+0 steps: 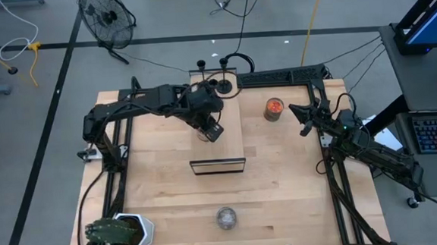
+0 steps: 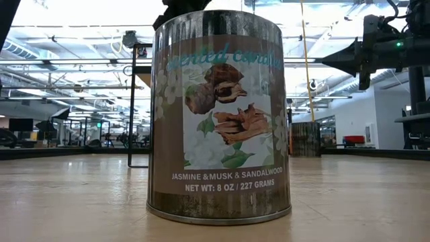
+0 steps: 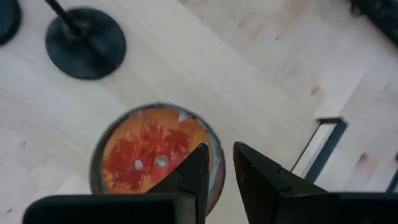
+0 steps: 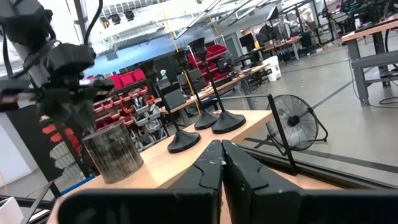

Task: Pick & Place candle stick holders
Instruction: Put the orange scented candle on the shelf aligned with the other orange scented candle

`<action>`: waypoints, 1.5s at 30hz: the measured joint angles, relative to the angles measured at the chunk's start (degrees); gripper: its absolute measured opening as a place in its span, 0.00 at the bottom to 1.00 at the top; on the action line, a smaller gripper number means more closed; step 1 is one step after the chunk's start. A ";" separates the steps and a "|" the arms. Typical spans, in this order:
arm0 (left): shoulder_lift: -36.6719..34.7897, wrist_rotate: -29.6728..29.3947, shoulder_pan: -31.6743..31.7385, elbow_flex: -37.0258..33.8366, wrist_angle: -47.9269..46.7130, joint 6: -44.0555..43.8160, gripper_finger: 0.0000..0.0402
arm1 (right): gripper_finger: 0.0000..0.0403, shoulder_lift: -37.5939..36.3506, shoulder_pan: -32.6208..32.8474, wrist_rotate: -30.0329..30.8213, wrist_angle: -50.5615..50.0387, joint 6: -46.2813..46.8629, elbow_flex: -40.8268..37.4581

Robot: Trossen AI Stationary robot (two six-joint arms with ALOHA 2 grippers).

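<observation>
Left jaws point(image 3: 217, 168) stand slightly parted, holding nothing, just above a tin with an orange-red top point(image 3: 155, 155) on a raised light platform point(image 1: 231, 141) at the table's back. Right jaws point(image 4: 222, 163) are clenched empty, near the table's point(image 1: 283, 187) right edge. Three black candle stick holders point(image 4: 205, 121) stand close together on the platform beyond that tin. A second orange-topped tin point(image 1: 274, 108) sits right of the platform; a shiny round object point(image 1: 226, 218) lies near the front edge, a white planter point(image 1: 126, 233) at the front left corner. In the low view a big tin point(image 2: 219, 114) fills the middle and hides most behind it; its label reads "JASMINE & MUSK & SANDALWOOD, NET WT: 8 OZ / 227 GRAMS"
</observation>
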 joint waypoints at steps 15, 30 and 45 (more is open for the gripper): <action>-11.91 -0.61 0.88 0.00 2.41 9.23 0.20 | 0.00 1.24 0.01 -0.11 -0.43 -6.47 1.94; -21.11 -10.87 6.40 -0.02 -0.02 15.77 0.20 | 0.00 27.58 0.01 0.54 -25.09 -16.81 29.09; -32.10 -7.67 10.46 -20.45 13.30 17.24 0.20 | 0.00 50.44 -1.07 7.62 -49.67 -14.50 52.46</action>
